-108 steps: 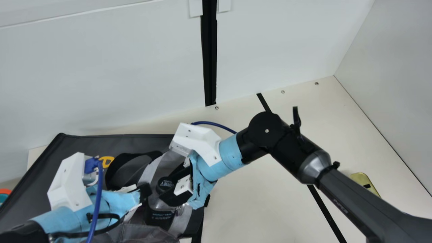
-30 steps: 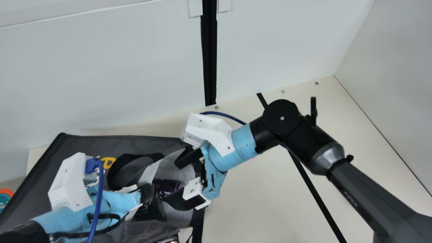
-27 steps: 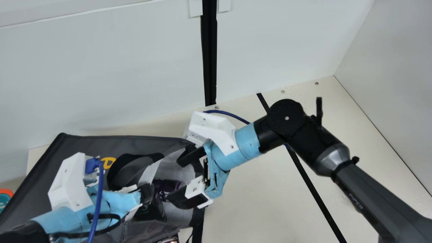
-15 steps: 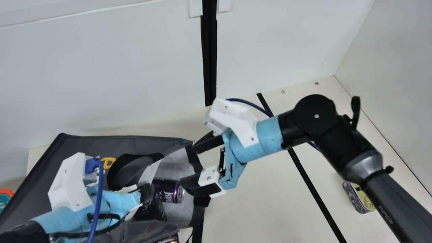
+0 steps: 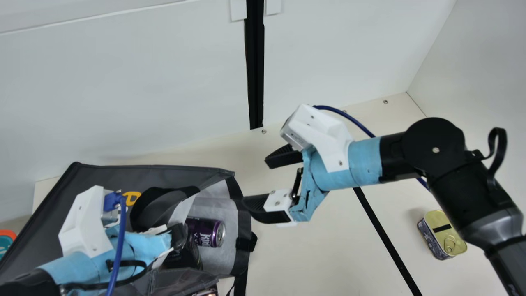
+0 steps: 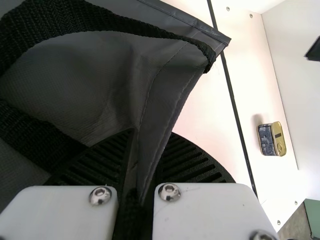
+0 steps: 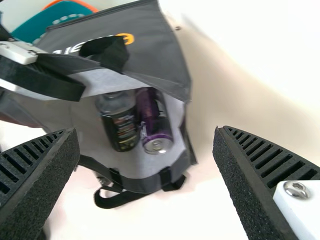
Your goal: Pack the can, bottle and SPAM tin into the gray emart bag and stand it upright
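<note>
With twelve o'clock at the top of the main view, the left claw (image 5: 178, 237) had a fold of the gray emart bag (image 5: 176, 172) pinched tight between its pads. The right claw (image 5: 257, 181) was spread wide with nothing in its grip, at about two o'clock from the left one, near the bag's mouth. The bag lay on its side on the counter (image 5: 312, 255), opening toward three o'clock. Inside, the purple can (image 5: 207, 232) and the dark bottle (image 7: 119, 120) lay side by side, ends toward the mouth. Farther out, between three and four o'clock from the right claw, past a black strip (image 5: 384, 234), the SPAM tin (image 5: 445, 236) sat on the counter, its gold pull-ring lid facing up.
</note>
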`<state>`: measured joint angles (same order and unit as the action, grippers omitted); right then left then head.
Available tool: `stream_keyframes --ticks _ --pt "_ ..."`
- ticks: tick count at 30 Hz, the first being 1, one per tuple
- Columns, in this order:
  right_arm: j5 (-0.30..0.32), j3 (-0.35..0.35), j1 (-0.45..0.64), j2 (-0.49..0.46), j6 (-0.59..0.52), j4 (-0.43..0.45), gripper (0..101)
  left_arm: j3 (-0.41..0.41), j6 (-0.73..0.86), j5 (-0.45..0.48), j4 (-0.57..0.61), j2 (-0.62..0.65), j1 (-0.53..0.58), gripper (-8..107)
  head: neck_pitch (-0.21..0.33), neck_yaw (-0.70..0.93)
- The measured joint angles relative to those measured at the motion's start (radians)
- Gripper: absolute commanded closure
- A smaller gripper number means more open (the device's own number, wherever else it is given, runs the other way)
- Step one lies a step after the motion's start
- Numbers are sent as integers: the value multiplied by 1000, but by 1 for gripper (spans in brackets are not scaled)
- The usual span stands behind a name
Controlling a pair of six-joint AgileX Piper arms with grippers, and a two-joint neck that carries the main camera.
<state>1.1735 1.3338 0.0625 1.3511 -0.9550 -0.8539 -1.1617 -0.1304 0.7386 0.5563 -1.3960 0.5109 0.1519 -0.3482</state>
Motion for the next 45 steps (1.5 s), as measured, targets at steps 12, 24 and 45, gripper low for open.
stream_keyframes --ticks 12,24,45 --pt "-27 -29 79 -100 59 96 6 0 0 0 0 0 0 107 0 0" --pt "-62 -47 159 -182 137 209 6 0 0 0 0 0 0 107 0 0" --pt "-89 -44 279 -287 362 506 6 0 0 0 0 0 0 107 0 0"
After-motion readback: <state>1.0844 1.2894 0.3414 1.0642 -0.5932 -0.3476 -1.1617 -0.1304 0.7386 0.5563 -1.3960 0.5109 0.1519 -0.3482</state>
